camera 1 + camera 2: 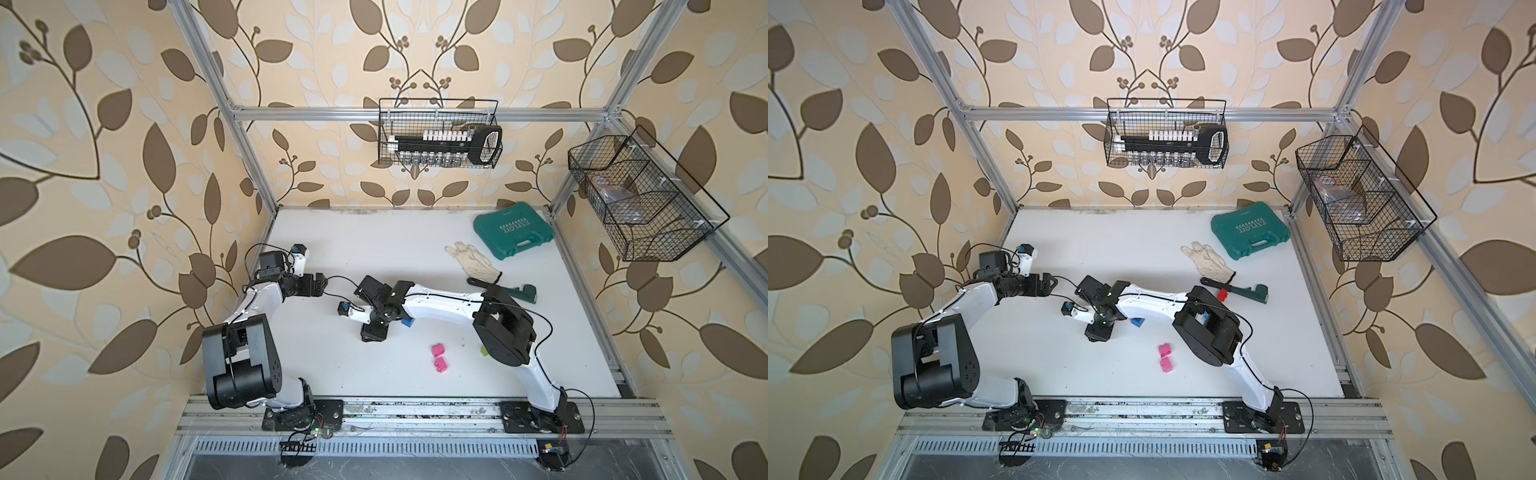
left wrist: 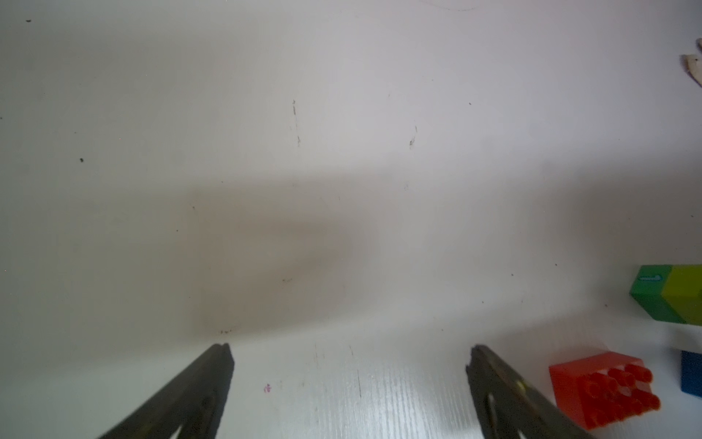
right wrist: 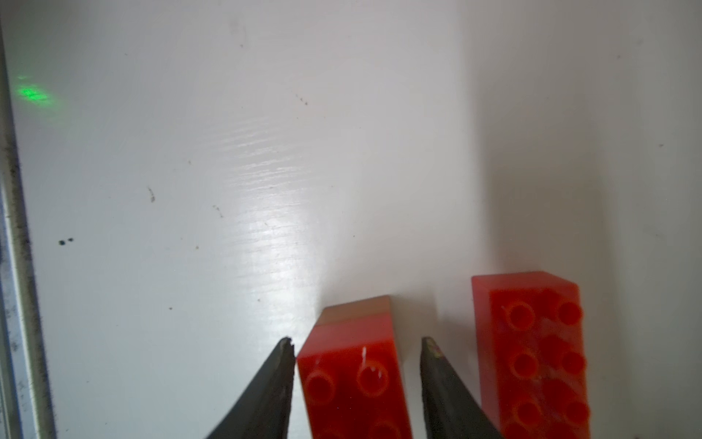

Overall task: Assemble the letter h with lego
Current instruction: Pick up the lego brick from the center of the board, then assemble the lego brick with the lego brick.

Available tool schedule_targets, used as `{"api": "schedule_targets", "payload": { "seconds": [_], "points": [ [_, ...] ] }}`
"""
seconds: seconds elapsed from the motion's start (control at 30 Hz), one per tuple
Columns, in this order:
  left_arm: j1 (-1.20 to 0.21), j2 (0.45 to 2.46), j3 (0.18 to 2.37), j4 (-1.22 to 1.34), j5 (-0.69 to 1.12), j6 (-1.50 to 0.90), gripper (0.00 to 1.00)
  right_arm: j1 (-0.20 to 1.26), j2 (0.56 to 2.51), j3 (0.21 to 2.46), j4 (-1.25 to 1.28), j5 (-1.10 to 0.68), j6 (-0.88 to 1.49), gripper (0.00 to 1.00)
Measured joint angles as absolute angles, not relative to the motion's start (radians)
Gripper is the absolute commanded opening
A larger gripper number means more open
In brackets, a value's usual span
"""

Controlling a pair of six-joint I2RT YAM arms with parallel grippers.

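Leaf-print walls (image 1: 104,166) and aluminium frame (image 1: 415,113) box in a glossy white table (image 1: 374,249); loose lego (image 1: 408,322) lies mid-table, two pink bricks (image 1: 437,350) nearer the front. At left, left gripper (image 2: 347,349) spread wide, empty, over bare surface; right gripper (image 3: 355,342) part-closed astride a red brick (image 3: 353,380), a sliver of gap on one side, not clamped. Risk: an off-centre close on this slick top may twist the brick or nudge it into the second red brick (image 3: 532,342) just beside it, giving a skewed hold.
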State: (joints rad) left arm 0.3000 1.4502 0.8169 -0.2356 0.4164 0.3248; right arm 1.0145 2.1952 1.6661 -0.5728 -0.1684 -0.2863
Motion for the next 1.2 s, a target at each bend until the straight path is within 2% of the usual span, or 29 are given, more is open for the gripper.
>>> {"api": "schedule_targets", "payload": {
  "seconds": [0.07, 0.13, 0.63, 0.9, 1.2],
  "points": [
    [0.3, 1.45, 0.817, -0.235, 0.415, 0.322, 0.99, 1.014, 2.195, 1.666, -0.57, -0.164, -0.284, 0.3],
    [0.3, 1.45, 0.817, -0.235, 0.414, 0.321, 0.99, 1.012, 2.195, 1.666, -0.566, -0.164, -0.274, 0.27],
    [0.3, 1.45, 0.817, -0.233, 0.414, 0.314, 0.99, 0.917, 2.132, 1.711, -0.601, -0.182, -0.251, 0.26],
    [0.3, 1.45, 0.817, -0.232, 0.415, 0.314, 0.99, 0.921, 2.207, 1.88, -0.666, -0.163, -0.324, 0.28],
    [0.3, 1.45, 0.817, -0.232, 0.415, 0.315, 0.99, 0.92, 2.268, 1.897, -0.718, -0.153, -0.414, 0.28]
  ]
}}
